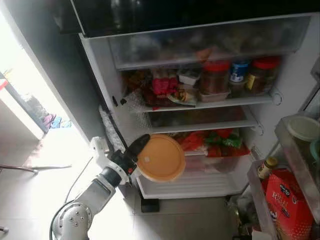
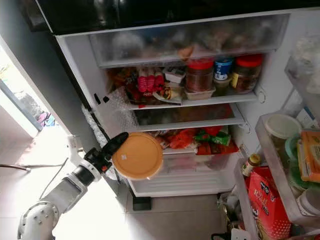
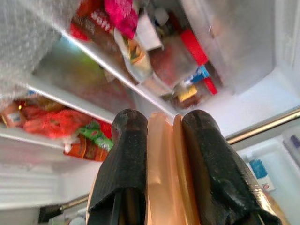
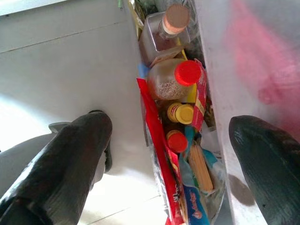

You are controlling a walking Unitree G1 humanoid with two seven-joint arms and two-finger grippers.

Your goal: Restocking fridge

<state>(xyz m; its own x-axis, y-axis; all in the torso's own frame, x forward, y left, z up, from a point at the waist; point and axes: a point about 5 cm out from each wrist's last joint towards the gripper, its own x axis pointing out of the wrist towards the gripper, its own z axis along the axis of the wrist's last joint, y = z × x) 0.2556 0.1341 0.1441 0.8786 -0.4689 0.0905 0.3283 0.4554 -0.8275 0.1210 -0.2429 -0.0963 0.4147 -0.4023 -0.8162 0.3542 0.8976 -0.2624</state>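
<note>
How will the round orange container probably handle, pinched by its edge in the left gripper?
The orange container looks stiff, smooth plastic, so it may slip. The left gripper pinches only its edge, so it could pivot or sag.

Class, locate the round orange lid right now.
The orange lid is clamped in the left hand, held before the open fridge's lower shelves, left of the red packets.

1. My left gripper point(image 1: 141, 145) has black fingers, and the round lid point(image 1: 161, 157) between them is a plain pale orange.
2. My left arm point(image 1: 87, 202) is silver.
3. The fridge point(image 1: 165, 187) interior is white.
4. Two jars point(image 1: 214, 76) on the shelf carry red caps; the tin point(image 1: 239, 71) between them is blue.
5. The carton point(image 1: 288, 205) in the door is red with white lettering.
6. My right gripper point(image 4: 168, 161) has black fingers.
</note>
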